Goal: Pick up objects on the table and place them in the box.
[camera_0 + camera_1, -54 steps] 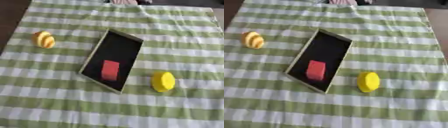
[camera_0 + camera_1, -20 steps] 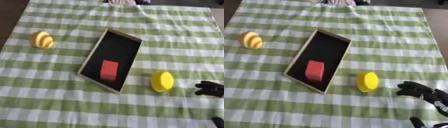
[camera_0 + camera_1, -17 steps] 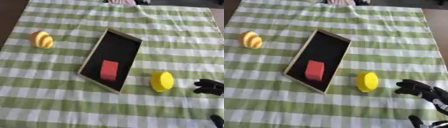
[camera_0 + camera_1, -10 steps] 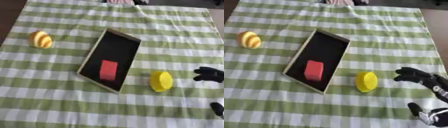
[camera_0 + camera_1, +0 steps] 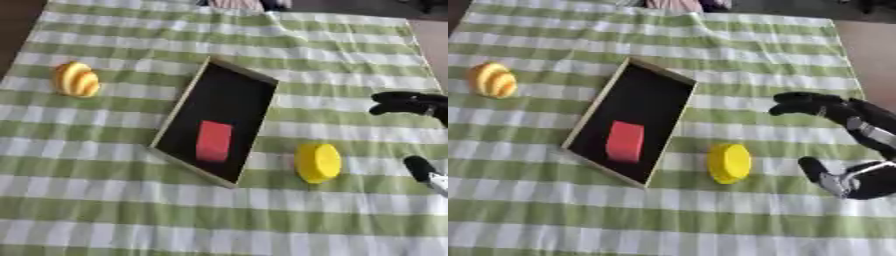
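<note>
A shallow black box (image 5: 189,102) with a wooden rim lies askew in the middle of the green checked cloth. Inside it, near its front end, lies a red block (image 5: 213,141). A yellow round object (image 5: 729,163) rests on the cloth just right of the box's front corner. A yellow-orange striped object (image 5: 75,79) sits far left. My right hand (image 5: 859,122) hovers right of the yellow round object, apart from it, open with fingers spread toward the left and the thumb lower down. My left hand is out of sight.
The cloth's right edge (image 5: 843,45) meets a brown floor. Bare checked cloth stretches in front of the box and behind it. Something striped shows at the far edge (image 5: 238,4).
My right hand has come in from the lower right and moved forward along the table's right side. The objects have not moved; the camera has shifted a little.
</note>
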You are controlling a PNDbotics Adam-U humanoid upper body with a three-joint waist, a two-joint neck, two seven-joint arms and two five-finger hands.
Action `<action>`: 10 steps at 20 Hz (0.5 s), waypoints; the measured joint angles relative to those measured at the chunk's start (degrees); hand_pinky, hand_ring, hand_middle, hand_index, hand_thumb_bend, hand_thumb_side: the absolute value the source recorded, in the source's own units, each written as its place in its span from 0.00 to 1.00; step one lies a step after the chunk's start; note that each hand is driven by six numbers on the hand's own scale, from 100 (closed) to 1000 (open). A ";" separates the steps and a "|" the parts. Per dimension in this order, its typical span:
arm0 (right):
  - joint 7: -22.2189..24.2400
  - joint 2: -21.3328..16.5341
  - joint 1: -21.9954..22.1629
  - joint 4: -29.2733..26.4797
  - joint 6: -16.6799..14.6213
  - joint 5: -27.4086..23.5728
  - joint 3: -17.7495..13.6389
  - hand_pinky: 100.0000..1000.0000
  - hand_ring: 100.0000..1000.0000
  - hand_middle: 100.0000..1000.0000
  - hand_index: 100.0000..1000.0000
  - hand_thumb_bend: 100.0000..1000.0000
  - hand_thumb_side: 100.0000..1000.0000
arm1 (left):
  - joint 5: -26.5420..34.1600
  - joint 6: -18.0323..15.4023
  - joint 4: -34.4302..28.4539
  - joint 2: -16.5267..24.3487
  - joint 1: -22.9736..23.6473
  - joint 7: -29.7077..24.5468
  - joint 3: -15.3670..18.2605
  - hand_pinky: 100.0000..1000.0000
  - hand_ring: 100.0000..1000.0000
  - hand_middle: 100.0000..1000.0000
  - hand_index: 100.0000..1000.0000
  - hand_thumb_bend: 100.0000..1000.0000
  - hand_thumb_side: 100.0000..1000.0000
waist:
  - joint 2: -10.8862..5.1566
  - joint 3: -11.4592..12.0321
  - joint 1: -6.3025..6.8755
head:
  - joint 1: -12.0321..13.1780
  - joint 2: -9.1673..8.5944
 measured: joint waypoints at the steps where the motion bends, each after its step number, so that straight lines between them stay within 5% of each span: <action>1: 0.48 -0.21 -0.55 0.00 0.81 0.02 0.17 1.00 1.00 0.86 1.00 0.00 0.30 | 0.03 0.05 -0.01 0.00 -0.11 -0.04 -0.11 0.78 0.70 0.67 0.78 0.00 0.52 | -0.01 0.14 -0.02 | -0.23 0.00; 10: 3.21 -1.14 -5.29 -0.01 6.86 4.10 2.89 1.00 1.00 0.85 1.00 0.00 0.17 | 0.55 0.38 -0.25 0.00 -0.91 -0.29 -0.61 0.77 0.70 0.67 0.78 0.00 0.52 | -0.02 1.00 0.19 | -1.90 0.28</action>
